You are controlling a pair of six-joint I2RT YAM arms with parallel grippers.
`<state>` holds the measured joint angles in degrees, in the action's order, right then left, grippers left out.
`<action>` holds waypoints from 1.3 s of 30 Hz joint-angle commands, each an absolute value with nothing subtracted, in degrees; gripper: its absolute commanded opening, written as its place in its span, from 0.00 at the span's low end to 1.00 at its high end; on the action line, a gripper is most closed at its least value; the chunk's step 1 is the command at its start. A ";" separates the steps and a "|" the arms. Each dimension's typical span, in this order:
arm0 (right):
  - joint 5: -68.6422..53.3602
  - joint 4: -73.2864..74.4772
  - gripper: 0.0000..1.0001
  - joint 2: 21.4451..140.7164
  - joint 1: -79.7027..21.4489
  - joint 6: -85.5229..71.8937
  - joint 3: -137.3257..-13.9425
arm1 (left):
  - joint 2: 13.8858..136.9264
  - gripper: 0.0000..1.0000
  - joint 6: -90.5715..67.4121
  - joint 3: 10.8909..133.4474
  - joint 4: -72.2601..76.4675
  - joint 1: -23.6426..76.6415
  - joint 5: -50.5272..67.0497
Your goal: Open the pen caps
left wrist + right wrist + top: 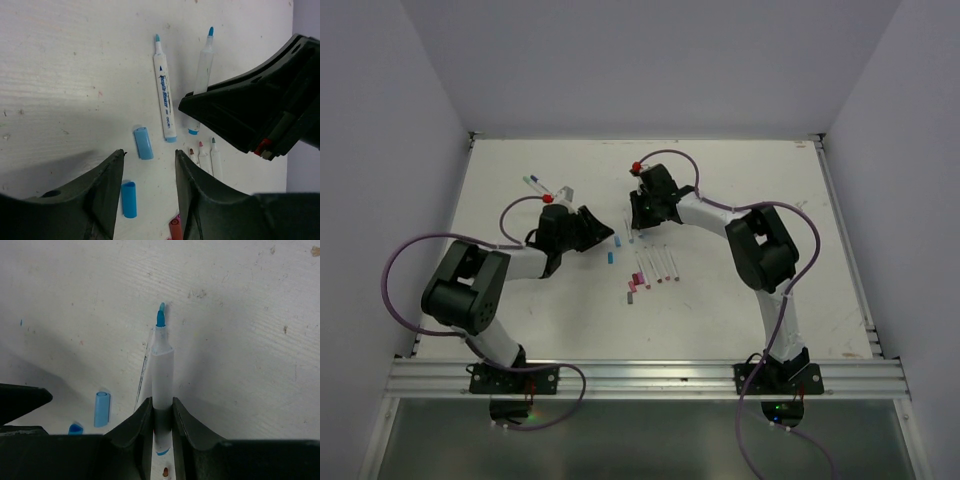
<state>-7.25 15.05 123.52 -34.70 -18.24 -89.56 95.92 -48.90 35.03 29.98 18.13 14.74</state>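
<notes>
The right gripper (161, 410) pinches the white barrel of a blue marker (162, 365), uncapped, tip pointing away from the wrist. The left gripper (149, 156) hangs spread above a blue cap (144, 143) and a second blue cap (128, 199). Both lie flat on the table (60, 75), with long axes roughly along its fingers. They are probably light, stiff, slick and apt to roll, so grip across the round sides, mid-length.
</notes>
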 commanded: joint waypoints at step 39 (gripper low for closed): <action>-10.28 10.28 0.33 113.64 -33.22 -16.87 -85.43 | 117.33 0.66 -50.54 84.72 -11.42 3.34 -21.53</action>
